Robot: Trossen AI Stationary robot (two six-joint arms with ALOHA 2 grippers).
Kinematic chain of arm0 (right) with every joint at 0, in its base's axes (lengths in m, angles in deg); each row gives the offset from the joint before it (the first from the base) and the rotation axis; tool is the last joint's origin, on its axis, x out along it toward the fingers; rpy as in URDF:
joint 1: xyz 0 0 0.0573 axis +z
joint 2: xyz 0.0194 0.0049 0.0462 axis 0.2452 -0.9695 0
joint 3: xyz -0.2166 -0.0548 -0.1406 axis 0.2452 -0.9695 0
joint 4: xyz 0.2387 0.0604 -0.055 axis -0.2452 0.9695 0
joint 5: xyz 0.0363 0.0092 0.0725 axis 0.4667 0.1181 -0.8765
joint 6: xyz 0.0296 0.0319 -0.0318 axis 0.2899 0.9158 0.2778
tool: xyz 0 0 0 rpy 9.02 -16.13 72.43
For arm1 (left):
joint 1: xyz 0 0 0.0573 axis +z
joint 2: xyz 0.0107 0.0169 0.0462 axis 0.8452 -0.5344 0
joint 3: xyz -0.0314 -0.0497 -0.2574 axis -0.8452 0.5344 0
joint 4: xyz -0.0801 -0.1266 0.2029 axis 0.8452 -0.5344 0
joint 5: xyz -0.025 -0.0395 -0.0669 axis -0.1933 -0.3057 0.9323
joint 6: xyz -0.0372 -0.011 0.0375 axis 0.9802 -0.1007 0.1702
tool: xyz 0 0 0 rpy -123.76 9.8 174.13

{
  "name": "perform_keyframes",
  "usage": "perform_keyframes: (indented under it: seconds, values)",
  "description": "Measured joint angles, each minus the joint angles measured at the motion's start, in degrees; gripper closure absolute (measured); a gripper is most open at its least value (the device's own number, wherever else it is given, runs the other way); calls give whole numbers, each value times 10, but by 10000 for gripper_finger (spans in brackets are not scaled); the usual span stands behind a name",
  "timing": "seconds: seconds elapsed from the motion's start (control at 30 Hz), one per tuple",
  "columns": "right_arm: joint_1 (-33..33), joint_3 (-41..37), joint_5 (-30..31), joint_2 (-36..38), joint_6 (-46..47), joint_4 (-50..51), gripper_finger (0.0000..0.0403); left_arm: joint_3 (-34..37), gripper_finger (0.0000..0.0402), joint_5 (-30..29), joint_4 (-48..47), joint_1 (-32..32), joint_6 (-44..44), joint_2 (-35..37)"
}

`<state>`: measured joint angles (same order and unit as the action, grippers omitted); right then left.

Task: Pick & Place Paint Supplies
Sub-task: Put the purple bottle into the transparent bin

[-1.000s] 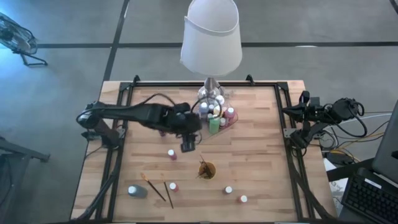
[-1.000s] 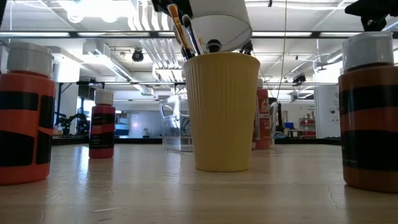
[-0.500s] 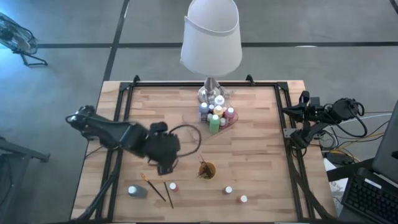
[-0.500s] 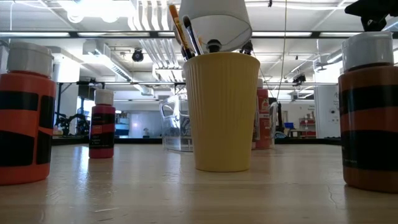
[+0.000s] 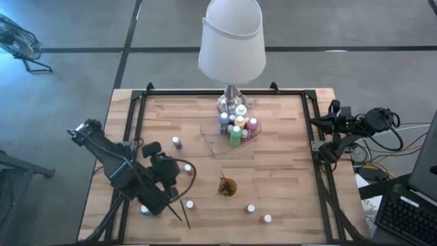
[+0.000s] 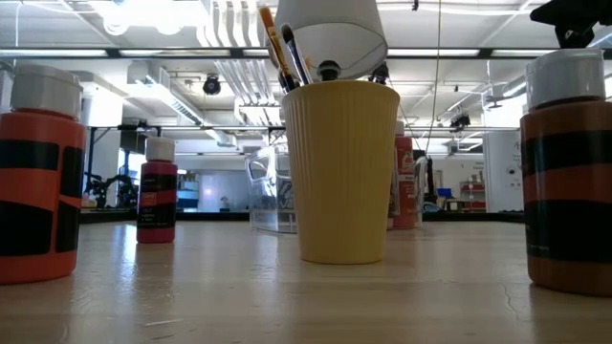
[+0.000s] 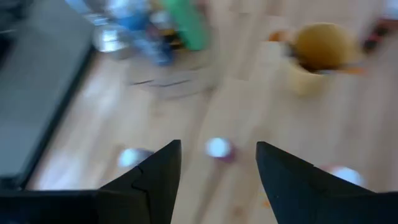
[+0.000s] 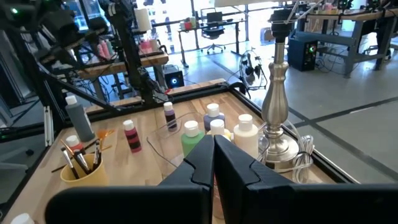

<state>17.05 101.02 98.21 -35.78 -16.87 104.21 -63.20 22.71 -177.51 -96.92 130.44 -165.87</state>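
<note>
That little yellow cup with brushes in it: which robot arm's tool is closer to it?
The left. Its open tool hangs well left of the cup, high over the loose bottles. The right tool, shut, waits at the table's far right edge.

bottles in tray | cup apparently before tray

A: What are the arms like?
B: The left arm is dark, chunky, jointed, with a looping black cable.
A: Fingers?
B: The left gripper has plain black wedges.
</note>
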Motion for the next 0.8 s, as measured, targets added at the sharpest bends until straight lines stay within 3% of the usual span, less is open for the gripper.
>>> perform_keyframes:
  seconds: [0.37, 0.8]
  values:
    - [0, 0, 0, 0, 0, 0, 394, 97, 189, -10, -10, 55, 38, 19]
    - [0, 0, 0, 0, 0, 0, 394, 237, 191, 51, 31, 202, 0, 111]
